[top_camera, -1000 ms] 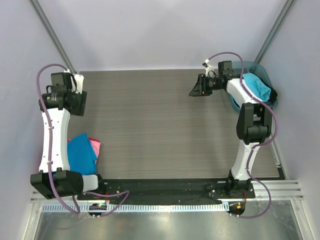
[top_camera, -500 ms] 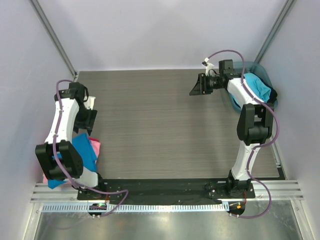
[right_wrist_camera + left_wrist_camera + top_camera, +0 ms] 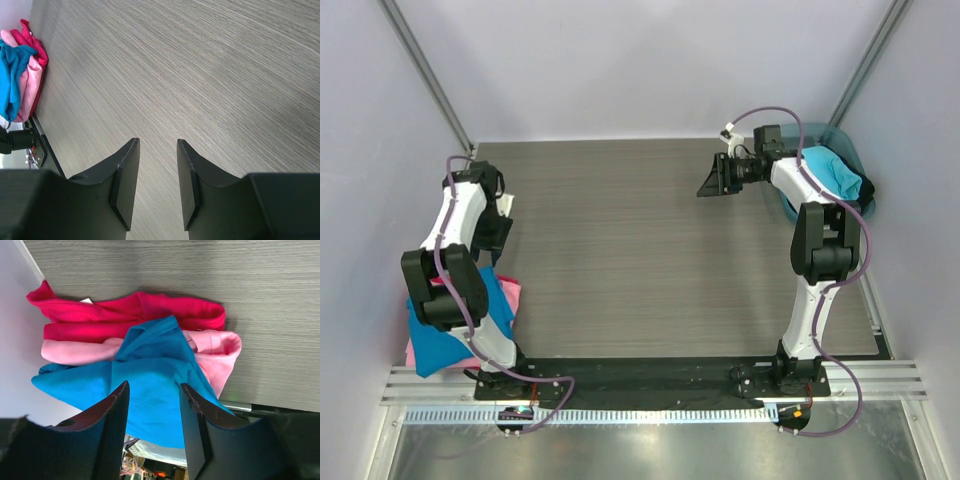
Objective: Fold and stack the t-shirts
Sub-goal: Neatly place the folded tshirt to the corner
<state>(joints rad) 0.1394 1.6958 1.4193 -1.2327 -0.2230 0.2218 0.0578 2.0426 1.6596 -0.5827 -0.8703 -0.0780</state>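
While the left gripper [image 3: 153, 387] hangs with jaws parted and empty, the blue t-shirt [image 3: 145, 365] lies crumpled just beyond its tips, atop the pink t-shirt [image 3: 220, 347] at the table [image 3: 200, 270] edge; the right gripper [image 3: 157, 142], likewise parted and empty, hovers above the table, well apart from them.

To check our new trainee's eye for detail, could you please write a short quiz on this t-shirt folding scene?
1. True or false: the right gripper is shut on a t-shirt.
2. Which t-shirt lies topmost under the left gripper? A) pink B) deep blue C) red
3. Where does the cyan t-shirt lie?
Key: 1. False; its fingers stand open over bare table. 2. B. 3. In the teal tub, at the table's far right corner.
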